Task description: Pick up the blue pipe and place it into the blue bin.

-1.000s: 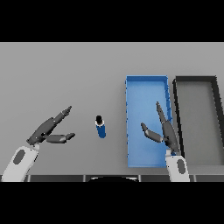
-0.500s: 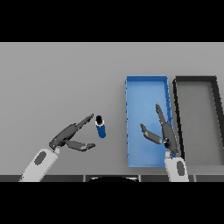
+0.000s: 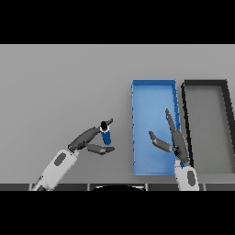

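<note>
A: Pipe location?

B: The blue pipe [image 3: 106, 134] stands about upright on the grey table [image 3: 64, 82], left of the blue bin [image 3: 153, 92] and clear of it. Dark cap on top, blue body below.

A: Left hand?

B: The left hand [image 3: 88, 141] comes in from the lower left, right at the pipe. Fingers reach along its far side near the cap, thumb sits below and in front of the blue body. Fingers look mostly straight, not wrapped round it. Pipe sits in the gap between fingers and thumb.

A: Touching?

B: Fingertips overlap the cap, so probably touching there, but the view is too coarse to be sure. The thumb tip looks just beside the body, and I can't tell if it makes contact. I'd call it spread, no grip.

A: Is the pipe lifted?

B: It looks to be resting on the table.

A: Right hand?

B: The right hand [image 3: 174, 140] is over the near right part of the blue bin, its fingers straight and pointing away, its thumb sticking out to the left. It holds nothing.

A: Bins?

B: The blue bin is right of centre, long side running away from the robot. A dark bin [image 3: 204, 83] is just beside it on the right, parallel and about the same length.
</note>
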### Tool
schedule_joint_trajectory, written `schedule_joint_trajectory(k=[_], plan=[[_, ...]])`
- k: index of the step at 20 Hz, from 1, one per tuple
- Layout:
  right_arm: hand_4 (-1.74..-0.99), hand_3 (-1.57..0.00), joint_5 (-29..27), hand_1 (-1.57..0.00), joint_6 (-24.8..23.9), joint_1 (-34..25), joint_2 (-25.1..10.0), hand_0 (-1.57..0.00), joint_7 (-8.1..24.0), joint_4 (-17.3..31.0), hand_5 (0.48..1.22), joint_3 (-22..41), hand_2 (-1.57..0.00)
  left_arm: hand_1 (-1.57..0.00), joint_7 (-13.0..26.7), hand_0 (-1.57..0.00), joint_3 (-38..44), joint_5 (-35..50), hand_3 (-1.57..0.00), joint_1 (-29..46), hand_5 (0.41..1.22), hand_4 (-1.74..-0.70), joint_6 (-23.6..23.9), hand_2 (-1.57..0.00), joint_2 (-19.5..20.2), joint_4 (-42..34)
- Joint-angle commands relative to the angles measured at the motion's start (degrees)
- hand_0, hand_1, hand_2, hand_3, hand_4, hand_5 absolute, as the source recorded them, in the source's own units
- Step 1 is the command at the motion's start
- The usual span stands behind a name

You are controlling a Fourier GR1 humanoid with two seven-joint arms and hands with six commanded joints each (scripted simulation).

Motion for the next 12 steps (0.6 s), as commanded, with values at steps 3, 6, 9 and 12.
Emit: schedule_joint_trajectory(k=[3,6,9,12], plan=[[-1.207,0.00,-0.9,0.00,0.3,-0.3,0.4,0.00,0.4,0.3,0.607,-0.2,0.00,0.00,-1.0,0.00,0.3,2.1,0.00,-1.4,0.513,-1.19,-1.2,0.00,-3.3,2.5],[-1.196,0.00,0.1,0.00,-0.3,-0.5,0.5,0.00,-0.1,0.9,0.603,0.0,0.00,-0.04,-2.9,0.00,0.9,2.7,-0.04,-1.8,0.585,-1.27,-0.4,-0.11,-5.0,3.2],[-1.199,0.00,-0.8,0.00,0.1,-0.2,0.6,0.00,0.1,0.4,0.605,-0.2,0.00,-0.46,-1.7,-0.29,1.2,4.1,-0.49,-1.3,0.765,-1.34,0.4,-0.54,-6.9,3.6],[-1.195,0.00,-1.3,0.00,0.4,-0.2,0.1,0.00,-0.3,0.3,0.604,-0.7,0.00,-1.00,-3.4,-0.89,0.6,3.3,-1.01,-1.0,0.988,-1.53,0.6,-1.03,-7.7,3.6]])
